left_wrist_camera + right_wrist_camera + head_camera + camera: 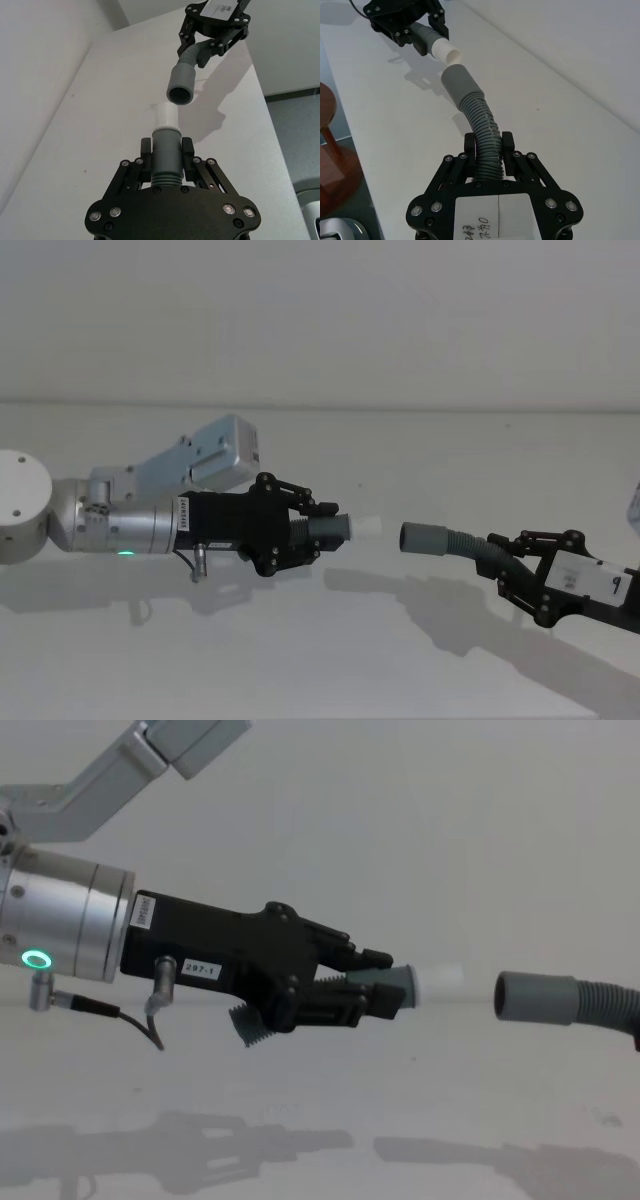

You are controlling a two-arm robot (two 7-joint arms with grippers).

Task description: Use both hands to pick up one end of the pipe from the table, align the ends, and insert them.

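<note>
White tip [368, 527] juts past left gripper [322, 528] fingers (open cuff [425, 538] apart).

- The left gripper [322, 528] was black, its fingers [187, 149] jointed, on a silver wrist [62, 925] ringed by a green light [37, 959].
- Its hose piece [165, 160] showed a dark grey ribbed body, a smooth grey cuff and a white tip [368, 527].
- The right gripper [485, 145] was black and carried a white label [497, 217] with dark handwriting.
- The second hose piece [482, 127] was dark grey and ribbed, ending in a smooth grey open cuff [424, 538].
- The table [330, 660] was plain matte white, marked by soft grey shadows.
- A reddish-brown wooden stool [332, 150] stood at the right wrist view's edge.
</note>
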